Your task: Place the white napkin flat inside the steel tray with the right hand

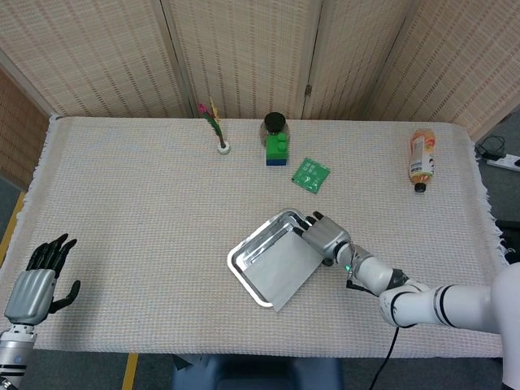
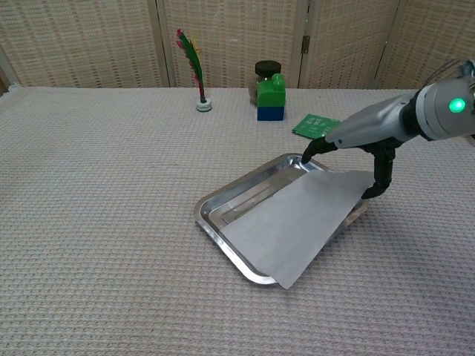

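White napkin point(image 2: 297, 219) across steel tray point(image 2: 223, 202), corner overhanging, right hand point(image 2: 364, 137) fingertips point(image 2: 306, 156) spread on its far edge

My hands are silver-grey shells with black fingers: left hand point(image 1: 34, 284), right hand point(image 1: 322, 237). A green light glows at my right wrist, the forearm beyond it white with black rings

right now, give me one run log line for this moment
step: napkin placement | right hand: fingertips at white napkin far edge | napkin: over steel tray, near corner overhanging rim | left hand: open, idle
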Robot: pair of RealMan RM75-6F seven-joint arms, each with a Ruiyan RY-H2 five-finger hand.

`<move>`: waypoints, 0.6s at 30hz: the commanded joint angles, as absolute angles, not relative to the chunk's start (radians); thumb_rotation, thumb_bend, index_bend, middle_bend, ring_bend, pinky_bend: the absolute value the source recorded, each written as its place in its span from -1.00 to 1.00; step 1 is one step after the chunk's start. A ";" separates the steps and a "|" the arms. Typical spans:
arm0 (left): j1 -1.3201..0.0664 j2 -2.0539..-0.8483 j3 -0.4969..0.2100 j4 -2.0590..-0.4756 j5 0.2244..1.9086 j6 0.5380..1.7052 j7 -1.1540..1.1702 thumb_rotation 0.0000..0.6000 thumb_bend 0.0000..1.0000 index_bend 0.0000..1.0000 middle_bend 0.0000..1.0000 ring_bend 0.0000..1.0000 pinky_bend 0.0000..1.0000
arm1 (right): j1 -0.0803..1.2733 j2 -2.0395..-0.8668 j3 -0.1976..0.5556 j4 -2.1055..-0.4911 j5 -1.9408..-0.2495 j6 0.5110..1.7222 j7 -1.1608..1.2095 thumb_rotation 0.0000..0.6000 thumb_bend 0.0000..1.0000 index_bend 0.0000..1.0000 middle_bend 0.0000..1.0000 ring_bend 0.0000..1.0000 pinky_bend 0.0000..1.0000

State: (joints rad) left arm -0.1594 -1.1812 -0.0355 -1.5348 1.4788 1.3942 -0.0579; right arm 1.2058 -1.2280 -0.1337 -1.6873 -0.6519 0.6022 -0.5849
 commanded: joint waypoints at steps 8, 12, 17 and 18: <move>-0.160 -1.185 -0.034 -1.533 1.479 1.392 -0.069 1.00 -0.01 -1.00 -1.00 -1.00 -1.00 | 1.288 -1.290 -0.167 -1.684 -0.524 0.677 -0.673 1.00 -0.42 -1.00 -1.00 -1.00 -1.00; -0.157 -1.183 -0.035 -1.530 1.480 1.398 -0.074 1.00 -0.01 -1.00 -1.00 -1.00 -1.00 | 1.317 -1.266 -0.198 -1.742 -0.488 0.725 -0.725 1.00 -0.42 -1.00 -1.00 -1.00 -1.00; -0.155 -1.183 -0.031 -1.538 1.491 1.405 -0.065 1.00 -0.01 -1.00 -1.00 -1.00 -1.00 | 1.309 -1.249 -0.239 -1.806 -0.490 0.788 -0.765 1.00 -0.42 -1.00 -1.00 -1.00 -1.00; -0.155 -1.184 -0.030 -1.539 1.493 1.406 -0.062 1.00 -0.01 -1.00 -1.00 -1.00 -1.00 | 1.304 -1.239 -0.241 -1.818 -0.493 0.781 -0.754 1.00 -0.42 -1.00 -1.00 -1.00 -1.00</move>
